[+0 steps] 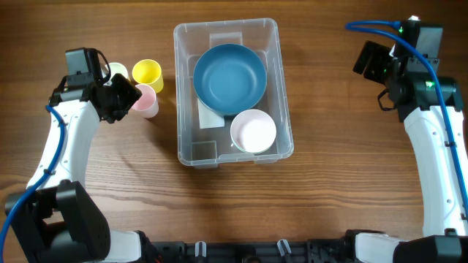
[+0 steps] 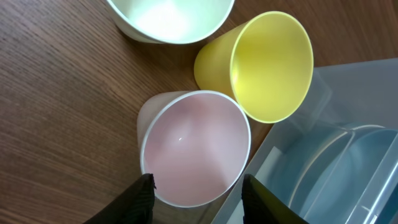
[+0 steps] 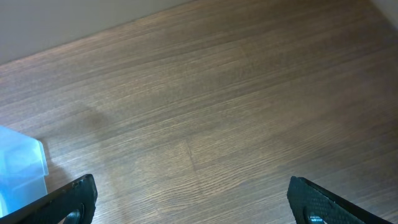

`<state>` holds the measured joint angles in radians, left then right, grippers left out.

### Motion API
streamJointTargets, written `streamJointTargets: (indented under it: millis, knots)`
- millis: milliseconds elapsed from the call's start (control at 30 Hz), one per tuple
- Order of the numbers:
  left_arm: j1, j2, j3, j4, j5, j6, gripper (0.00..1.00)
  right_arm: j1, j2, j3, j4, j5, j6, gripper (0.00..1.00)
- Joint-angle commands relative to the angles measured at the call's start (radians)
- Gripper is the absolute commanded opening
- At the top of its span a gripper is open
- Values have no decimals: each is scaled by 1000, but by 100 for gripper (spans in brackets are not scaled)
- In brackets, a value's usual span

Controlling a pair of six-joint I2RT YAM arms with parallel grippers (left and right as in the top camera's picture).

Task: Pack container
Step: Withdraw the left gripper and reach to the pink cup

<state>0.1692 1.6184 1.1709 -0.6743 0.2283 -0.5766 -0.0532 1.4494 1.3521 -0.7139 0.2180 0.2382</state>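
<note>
The white cup is cut off at the frame's top edge. Only the dark tips of the left gripper show, flanking the matt pink cup; whether they pinch it is unclear. The right gripper gapes wide over the grained wooden table. The clear plastic container sits mid-table, holding a round blue bowl.

1. The container was clear, glossy plastic with smooth walls that caught the light.
2. The table was brown wood grain with a matt, finely streaked finish.
3. The blue bowl looked like smooth plastic with a soft satin sheen.
4. The pink cup and the yellow cup were smooth, matt plastic.
5. The label looked like flat white paper.
</note>
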Motion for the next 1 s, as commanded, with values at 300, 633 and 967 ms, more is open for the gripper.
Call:
streamJointTargets:
  millis: [300,633,967]
  knots:
    - [-2,41,11,-36,-47,23,46,1,6,9,2,14,11,100]
    - [-2,140,11,-3,-47,23,41,1,6,9,2,14,11,100]
    - [-2,145,11,1,-91,24,5,1,6,9,2,14,12,100]
